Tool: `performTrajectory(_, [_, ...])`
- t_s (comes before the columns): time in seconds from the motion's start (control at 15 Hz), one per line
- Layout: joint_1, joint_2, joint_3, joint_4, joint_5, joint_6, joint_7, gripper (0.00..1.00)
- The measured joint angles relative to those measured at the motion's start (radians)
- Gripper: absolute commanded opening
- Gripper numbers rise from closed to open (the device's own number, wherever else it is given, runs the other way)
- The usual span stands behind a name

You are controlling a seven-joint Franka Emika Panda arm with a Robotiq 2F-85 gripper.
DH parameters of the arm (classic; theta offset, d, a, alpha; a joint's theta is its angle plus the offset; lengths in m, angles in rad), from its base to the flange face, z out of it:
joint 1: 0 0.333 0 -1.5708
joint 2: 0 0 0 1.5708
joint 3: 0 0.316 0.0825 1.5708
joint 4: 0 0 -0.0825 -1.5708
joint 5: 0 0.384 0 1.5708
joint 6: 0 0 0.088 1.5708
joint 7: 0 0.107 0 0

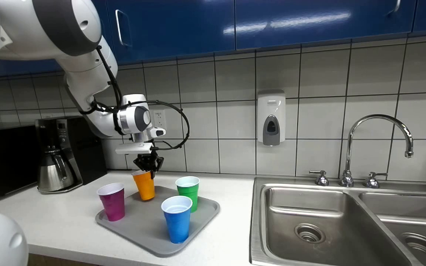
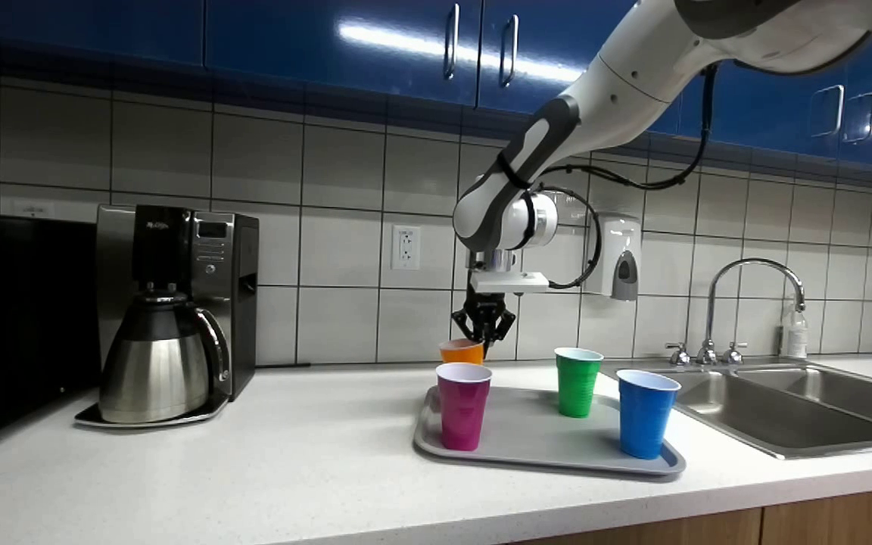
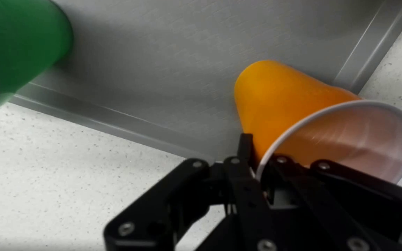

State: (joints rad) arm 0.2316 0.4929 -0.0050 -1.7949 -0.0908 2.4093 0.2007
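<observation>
Kitchen robot's gripper [image 3: 259, 160] pinches orange cup [image 3: 277, 96] by the rim

The gripper is clamped on the orange cup's thin wall, one finger [image 3: 245, 148] along the outside and its mate inside the mouth, as the wrist view shows. The cup stands on, or just over, a gray tray [image 2: 530, 424] at a back corner near the tiled wall [image 2: 345, 250]; whether its base bears weight cannot be told. The step in hand appears to be setting the cup down on the tray, and the next move would call for opening the gripper to release it and room from the neighboring cups. Those are a magenta cup [image 2: 463, 412] nearby, a green cup [image 1: 189, 195] by the same back edge and a blue cup [image 1: 178, 223] diagonally across, all upright and apart. Beyond the tray, on the white counter [image 2: 254, 484], a coffee maker [image 2: 213, 295] and a double sink [image 1: 256, 221] flank the scene beneath blue cabinets [image 1: 183, 26].
</observation>
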Motion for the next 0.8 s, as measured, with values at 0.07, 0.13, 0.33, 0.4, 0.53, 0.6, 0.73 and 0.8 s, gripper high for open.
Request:
performTrajectory(0.07, [-0.004, 0.0, 0.002, -0.003, 0.007, 0.008, 0.0, 0.01])
performTrajectory(0.13, [-0.008, 0.0, 0.004, -0.005, 0.013, 0.015, 0.0, 0.01])
performTrajectory(0.33, [-0.015, 0.0, 0.007, -0.012, 0.026, 0.027, 0.0, 0.01])
performTrajectory(0.4, [-0.017, 0.0, 0.007, -0.013, 0.028, 0.03, 0.0, 0.01])
performTrajectory(0.53, [-0.02, 0.0, 0.007, -0.016, 0.032, 0.036, 0.0, 0.01])
performTrajectory(0.6, [-0.021, 0.0, 0.007, -0.018, 0.033, 0.039, 0.0, 0.01])
performTrajectory(0.73, [-0.022, 0.0, 0.007, -0.021, 0.035, 0.043, 0.0, 0.01])
performTrajectory(0.8, [-0.023, 0.0, 0.007, -0.023, 0.035, 0.045, 0.0, 0.01])
